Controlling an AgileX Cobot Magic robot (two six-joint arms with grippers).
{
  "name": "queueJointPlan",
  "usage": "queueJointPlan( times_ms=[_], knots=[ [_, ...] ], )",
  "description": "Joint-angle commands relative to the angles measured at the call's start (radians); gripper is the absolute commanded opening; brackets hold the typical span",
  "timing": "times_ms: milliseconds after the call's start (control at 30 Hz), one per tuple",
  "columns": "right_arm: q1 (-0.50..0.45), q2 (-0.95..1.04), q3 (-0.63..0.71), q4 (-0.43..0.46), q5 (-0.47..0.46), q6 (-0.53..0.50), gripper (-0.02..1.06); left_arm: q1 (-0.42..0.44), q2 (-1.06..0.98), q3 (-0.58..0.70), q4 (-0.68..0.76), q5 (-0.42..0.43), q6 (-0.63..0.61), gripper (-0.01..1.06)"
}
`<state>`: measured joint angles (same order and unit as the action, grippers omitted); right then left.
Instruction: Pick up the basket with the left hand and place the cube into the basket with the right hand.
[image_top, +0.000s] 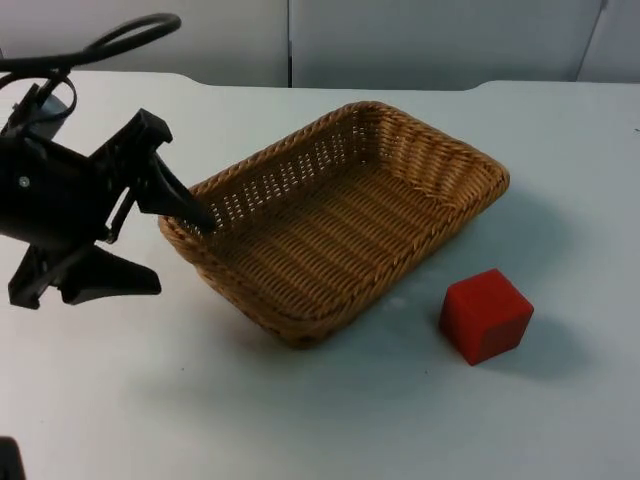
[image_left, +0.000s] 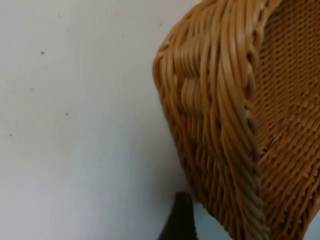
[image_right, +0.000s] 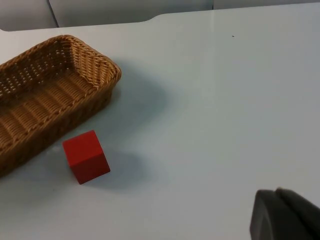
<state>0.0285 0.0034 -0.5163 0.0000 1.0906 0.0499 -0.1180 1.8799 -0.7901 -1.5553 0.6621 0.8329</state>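
White table (image_top: 330, 420), grey partition wall (image_top: 420, 40).

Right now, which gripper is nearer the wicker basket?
Left. The left gripper is at the wicker basket's rim corner; the right gripper waits away over the table, to the right of the red cube.

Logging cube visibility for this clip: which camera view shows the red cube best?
The top view: the red cube sits on the table beside the basket, three faces visible, in the frame's lower right. The right wrist view also shows it whole, off-centre too. The left wrist view looks onto the basket's rim.
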Motion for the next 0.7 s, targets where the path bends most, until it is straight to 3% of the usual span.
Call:
queueJointPlan(
  times_ms=[0, 367, 467, 500, 600, 667],
  knots=[
    [0.003, -0.003, 0.007, 0.000, -0.012, -0.008, 0.00, -0.005, 0.017, -0.016, -0.017, 0.026, 0.004, 0.69],
    [0.003, -0.003, 0.007, 0.000, -0.012, -0.008, 0.00, -0.079, 0.134, -0.103, -0.040, 0.017, -0.007, 0.69],
    [0.003, -0.003, 0.007, 0.000, -0.012, -0.008, 0.00, -0.090, 0.160, -0.117, -0.044, 0.009, -0.007, 0.63],
    [0.003, -0.003, 0.007, 0.000, -0.012, -0.008, 0.00, -0.094, 0.172, -0.124, -0.044, 0.005, -0.007, 0.55],
    [0.003, -0.003, 0.007, 0.000, -0.012, -0.008, 0.00, -0.094, 0.191, -0.129, -0.089, -0.048, 0.006, -0.01],
    [0.003, -0.003, 0.007, 0.000, -0.012, -0.008, 0.00, -0.094, 0.191, -0.129, -0.131, -0.064, 0.027, 0.00]
  ],
)
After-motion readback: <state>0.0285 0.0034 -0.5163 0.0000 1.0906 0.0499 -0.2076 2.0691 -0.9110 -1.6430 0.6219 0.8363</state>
